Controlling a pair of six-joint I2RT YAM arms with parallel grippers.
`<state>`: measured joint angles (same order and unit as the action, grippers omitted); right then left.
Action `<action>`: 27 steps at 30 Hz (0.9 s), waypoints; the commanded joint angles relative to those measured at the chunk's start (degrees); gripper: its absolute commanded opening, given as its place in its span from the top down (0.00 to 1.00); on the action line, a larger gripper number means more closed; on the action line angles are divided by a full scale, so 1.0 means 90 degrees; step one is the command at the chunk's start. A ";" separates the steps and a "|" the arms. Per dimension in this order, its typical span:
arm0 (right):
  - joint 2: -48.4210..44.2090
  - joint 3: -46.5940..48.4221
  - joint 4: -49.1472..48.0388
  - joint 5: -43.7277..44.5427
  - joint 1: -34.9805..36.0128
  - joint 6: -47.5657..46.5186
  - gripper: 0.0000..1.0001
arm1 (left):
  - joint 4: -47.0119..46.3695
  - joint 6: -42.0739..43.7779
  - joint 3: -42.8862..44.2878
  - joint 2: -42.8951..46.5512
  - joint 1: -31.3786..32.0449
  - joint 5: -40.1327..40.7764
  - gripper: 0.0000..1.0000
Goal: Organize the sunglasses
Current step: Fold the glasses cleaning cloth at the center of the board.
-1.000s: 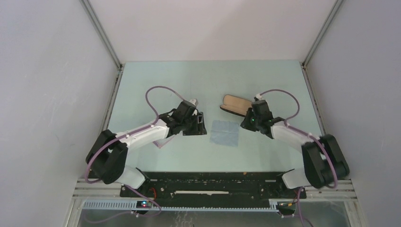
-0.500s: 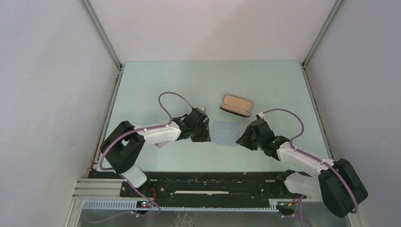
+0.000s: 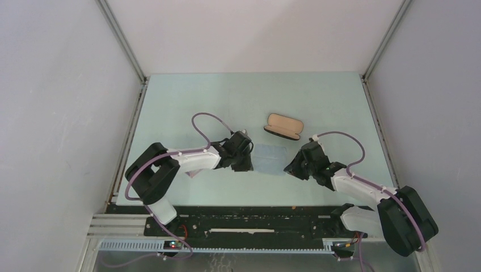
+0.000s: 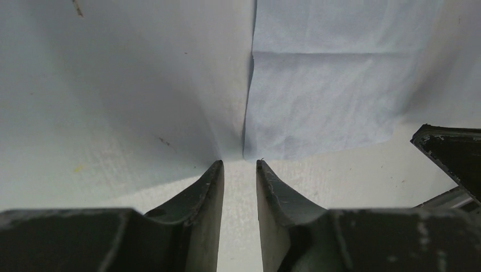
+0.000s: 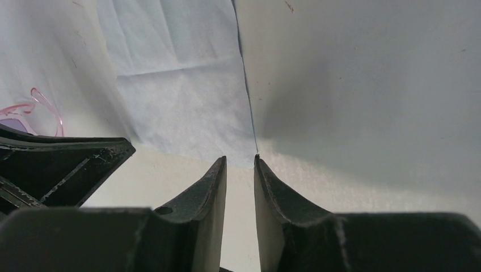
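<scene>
Apparently cloth pickup: left gripper at the cloth's seven-o'clock corner, right gripper at five, jaws narrowly parted, empty; next needs pinching both corners.

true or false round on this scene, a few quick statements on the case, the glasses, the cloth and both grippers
1. The black case lies open on the table. True.
2. The sunglasses are inside the case. False: they lie on the table, outside it.
3. The left gripper and right gripper sit at opposite sides of the blue cloth. True.
4. The cloth is lifted and bunched up. False: it lies flat on the table.
</scene>
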<state>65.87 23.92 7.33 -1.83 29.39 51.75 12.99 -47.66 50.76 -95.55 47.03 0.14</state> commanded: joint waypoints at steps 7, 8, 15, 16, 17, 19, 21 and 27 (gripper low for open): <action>0.0327 -0.0165 -0.0482 -0.0022 -0.0078 0.0378 0.66 | -0.0106 -0.0129 0.0280 -0.0384 0.0052 -0.0197 0.70; 0.0379 -0.0189 -0.0494 -0.0008 -0.0089 0.0438 0.66 | -0.0106 -0.0134 0.0285 -0.0380 0.0051 -0.0201 0.70; 0.0729 -0.0320 -0.0734 -0.0163 -0.0210 0.0538 0.66 | -0.0098 -0.0125 0.0339 -0.0478 0.0055 -0.0261 0.77; 0.0758 -0.0320 -0.0750 -0.0159 -0.0226 0.0539 0.66 | -0.0096 -0.0125 0.0345 -0.0491 0.0050 -0.0269 0.78; 0.0779 -0.0322 -0.0755 -0.0159 -0.0235 0.0537 0.65 | -0.0097 -0.0124 0.0352 -0.0496 0.0049 -0.0274 0.78; 0.0810 -0.0323 -0.0755 -0.0168 -0.0238 0.0553 0.66 | -0.0096 -0.0117 0.0362 -0.0516 0.0056 -0.0279 0.81; 0.0826 -0.0324 -0.0756 -0.0161 -0.0238 0.0567 0.66 | -0.0100 -0.0106 0.0389 -0.0533 0.0054 -0.0288 0.82; 0.0606 -0.0398 -0.0631 -0.0031 -0.0237 0.0603 0.67 | -0.0067 -0.0045 0.0444 -0.0546 0.0049 -0.0280 0.98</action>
<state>71.90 22.09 -1.04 -4.80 27.46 56.73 10.41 -48.60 52.97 -99.13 47.03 -2.85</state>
